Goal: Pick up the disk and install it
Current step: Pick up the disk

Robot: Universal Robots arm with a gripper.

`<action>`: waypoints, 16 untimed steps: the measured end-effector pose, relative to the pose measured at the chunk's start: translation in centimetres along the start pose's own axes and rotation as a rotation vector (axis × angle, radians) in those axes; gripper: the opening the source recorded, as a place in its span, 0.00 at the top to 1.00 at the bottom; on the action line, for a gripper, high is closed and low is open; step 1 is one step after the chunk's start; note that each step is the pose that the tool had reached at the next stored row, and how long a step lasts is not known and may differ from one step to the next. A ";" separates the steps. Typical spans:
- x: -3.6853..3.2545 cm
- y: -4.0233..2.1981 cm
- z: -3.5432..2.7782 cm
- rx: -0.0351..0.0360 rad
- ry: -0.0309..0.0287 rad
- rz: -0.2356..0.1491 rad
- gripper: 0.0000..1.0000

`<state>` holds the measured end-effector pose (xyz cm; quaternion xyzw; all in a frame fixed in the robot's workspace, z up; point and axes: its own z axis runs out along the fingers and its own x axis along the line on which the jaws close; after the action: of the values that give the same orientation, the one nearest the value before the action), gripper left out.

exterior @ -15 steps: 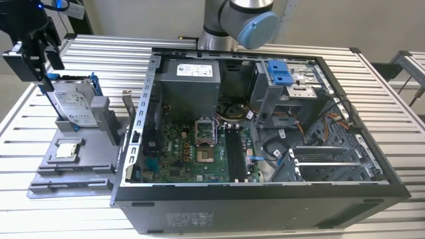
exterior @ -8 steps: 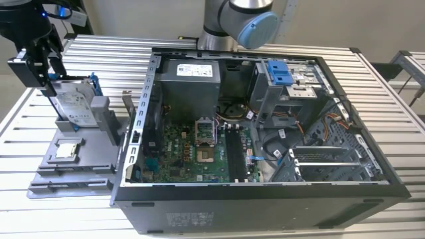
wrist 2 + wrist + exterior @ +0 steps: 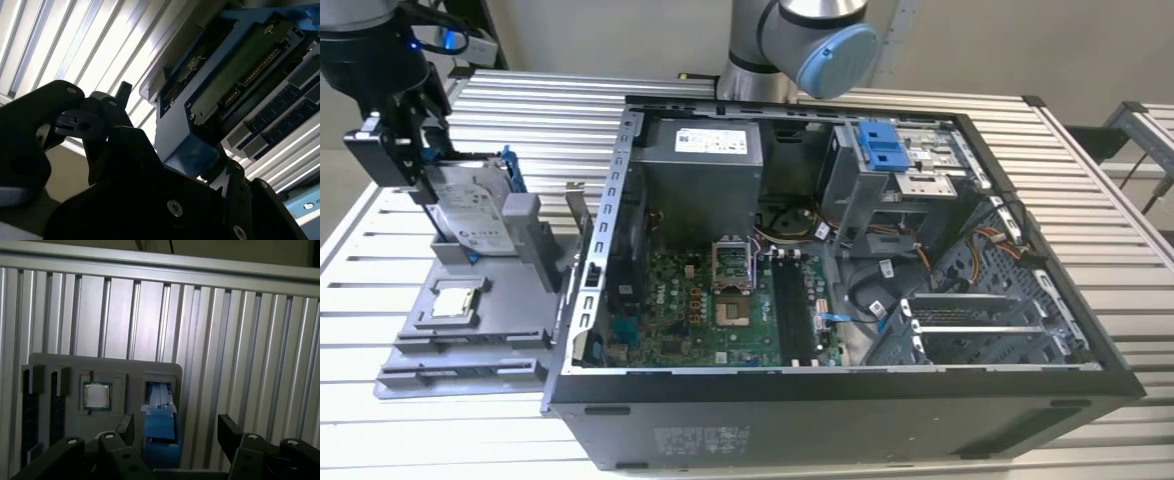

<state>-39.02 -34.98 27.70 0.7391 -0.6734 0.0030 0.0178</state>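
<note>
The disk point(image 3: 464, 205) stands upright in a slot of the grey parts holder point(image 3: 494, 335), at the exterior view's left, beside the open computer case point(image 3: 854, 400). Its white label faces outward and blue rails run along its edges. My gripper point(image 3: 411, 168) is at the disk's upper end and is open. In the first wrist view the fingers point(image 3: 126, 427) straddle the blue edge of the disk point(image 3: 160, 432) with a gap on one side. The second wrist view shows the green board side of the disk point(image 3: 240, 75) beside the gripper point(image 3: 175, 130).
A small square silver processor chip point(image 3: 454, 300) point(image 3: 97, 396) lies in the holder point(image 3: 60, 370). The case holds a motherboard point(image 3: 720, 300), a power supply point(image 3: 700, 160) and a drive bay with a bright-blue latch point(image 3: 883, 145). The slatted aluminium table point(image 3: 520, 110) lies underneath.
</note>
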 end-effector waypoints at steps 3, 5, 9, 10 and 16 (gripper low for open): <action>-0.02 0.03 0.26 0.0024 0.0006 -0.001 0.00; -0.03 0.04 0.42 0.0028 0.0011 -0.001 0.00; -0.04 0.05 0.52 0.0024 0.0029 -0.001 0.00; -0.04 0.05 0.53 0.0026 0.0034 -0.001 0.00; 0.00 0.05 0.54 0.0026 0.0042 -0.001 0.00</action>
<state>-39.08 -35.00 27.17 0.7395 -0.6729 0.0054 0.0183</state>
